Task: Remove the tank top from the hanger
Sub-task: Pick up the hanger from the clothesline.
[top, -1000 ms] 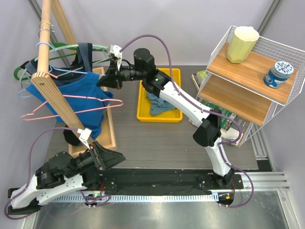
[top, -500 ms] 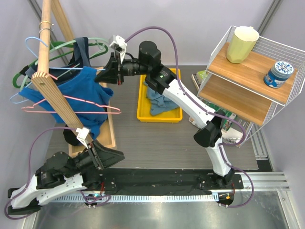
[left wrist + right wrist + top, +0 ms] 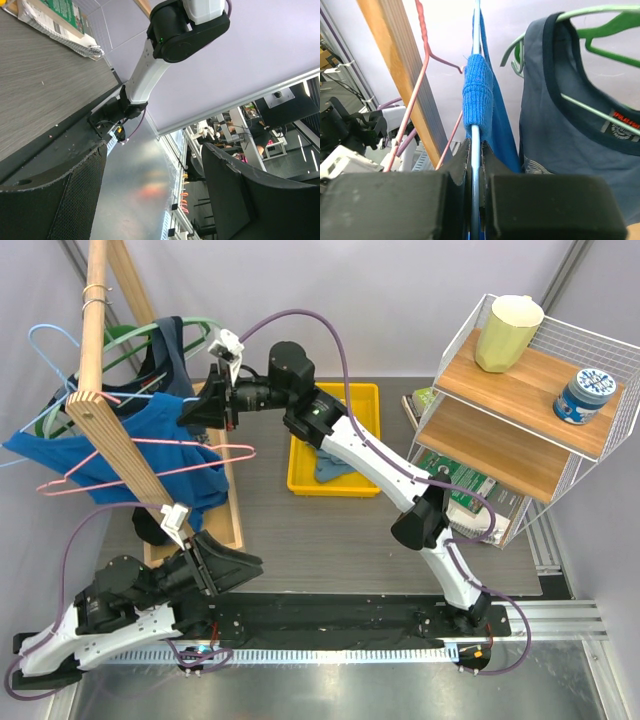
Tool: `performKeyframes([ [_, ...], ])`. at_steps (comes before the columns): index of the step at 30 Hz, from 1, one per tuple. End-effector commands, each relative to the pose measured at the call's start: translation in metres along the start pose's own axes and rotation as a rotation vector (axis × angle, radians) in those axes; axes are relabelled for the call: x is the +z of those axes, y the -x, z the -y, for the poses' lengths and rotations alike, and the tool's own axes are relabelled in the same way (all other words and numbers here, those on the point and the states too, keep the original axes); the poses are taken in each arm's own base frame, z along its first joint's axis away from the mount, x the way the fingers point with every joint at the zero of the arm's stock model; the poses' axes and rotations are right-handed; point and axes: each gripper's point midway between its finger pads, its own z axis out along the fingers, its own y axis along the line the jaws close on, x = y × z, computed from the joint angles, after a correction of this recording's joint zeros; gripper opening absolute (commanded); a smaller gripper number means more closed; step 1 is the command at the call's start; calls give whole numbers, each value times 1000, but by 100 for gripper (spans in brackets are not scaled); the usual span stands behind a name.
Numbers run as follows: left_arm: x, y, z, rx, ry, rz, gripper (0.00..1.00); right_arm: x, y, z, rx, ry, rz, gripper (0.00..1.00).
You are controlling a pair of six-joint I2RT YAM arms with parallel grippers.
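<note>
The right gripper (image 3: 475,152) is pinched on the pale blue hanger (image 3: 476,134) wire, seemingly steadying it so the blue tank top (image 3: 95,455), at nine o'clock, can slide off; the left gripper (image 3: 232,570) sits spread at seven o'clock

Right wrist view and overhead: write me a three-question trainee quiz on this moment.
1. True or false: the right gripper is shut on the light blue hanger.
2. Which hanger carries the dark tank top? A pink, B green, C light blue.
3. What does the left gripper hold?
Key: 1 true; 2 B, the green hanger; 3 nothing, its jaws stand open.
</note>
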Motion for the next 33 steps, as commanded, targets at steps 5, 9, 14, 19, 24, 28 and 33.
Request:
performKeyframes([
  [5, 0, 6, 33, 17, -115, -7, 77, 1, 42, -15, -101, 12, 84, 1],
  [9, 1, 5, 39, 20, -149, -12, 77, 3, 28, -9, -77, 9, 61, 1],
  [14, 2, 3, 48, 34, -189, -30, 77, 5, 5, -1, -30, 0, 25, 1],
  [19, 2, 1, 54, 54, -205, -51, 77, 3, -6, 1, -8, -10, -1, 1],
  [24, 3, 4, 62, 70, -217, -55, 77, 3, -9, 1, 5, -8, -10, 1],
  [28, 4, 4, 73, 79, -251, -69, 77, -1, -17, 5, 7, -39, -28, 1],
  [33, 7, 4, 83, 91, -285, -84, 77, -1, -27, 7, 33, -49, -64, 1],
])
